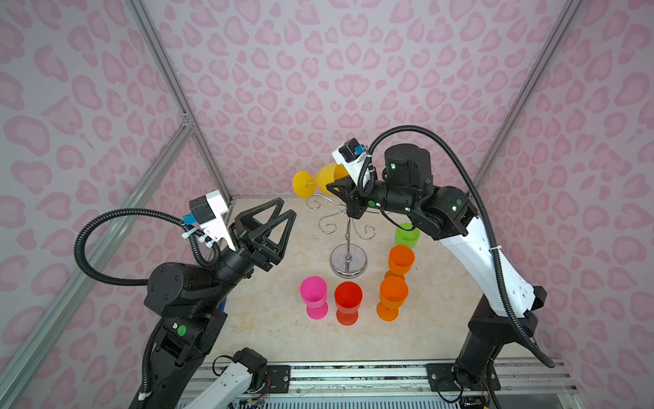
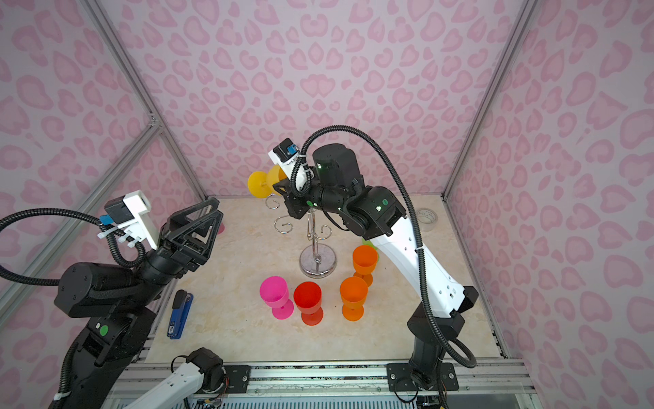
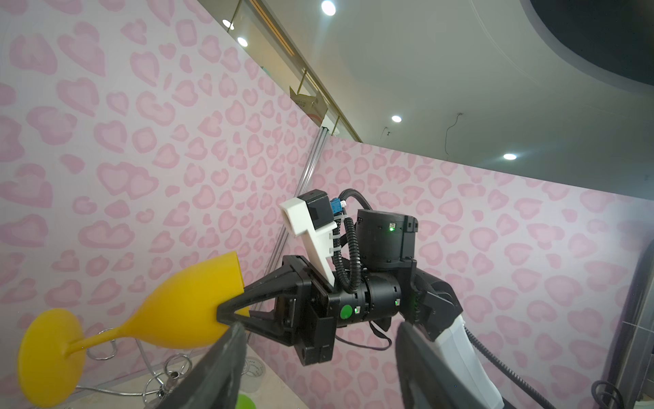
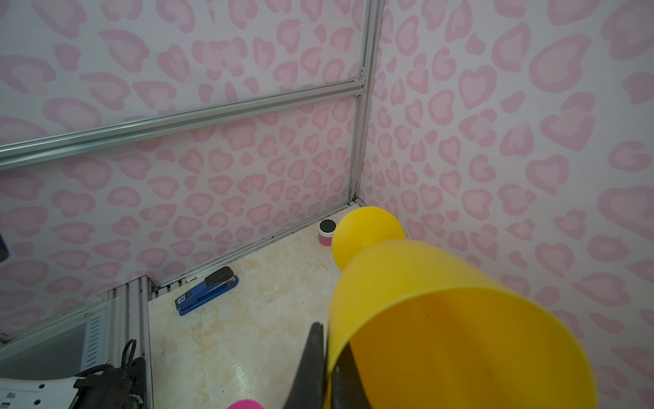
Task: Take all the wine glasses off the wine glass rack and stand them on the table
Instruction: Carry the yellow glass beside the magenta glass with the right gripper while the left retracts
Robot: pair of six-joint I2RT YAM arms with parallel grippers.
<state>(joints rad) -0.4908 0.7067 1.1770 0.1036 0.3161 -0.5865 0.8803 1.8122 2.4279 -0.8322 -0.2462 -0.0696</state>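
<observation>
Item: yellow glass. Position: sideways in the air, above rack, seemingly clear of its arms (contact hard to rule out). Holder: right gripper, jaws clenched on the rim. Left gripper: jaws spread, empty. Remaining: carry away, set down. Rack otherwise bare. Markings: stapler label, unreadable.

Walls printed with pink hearts stand behind the right gripper and to both its sides, joined by aluminium rails. Beneath it lies a cream marble-look tabletop. High above it, a pale ceiling carries round recessed lights.
</observation>
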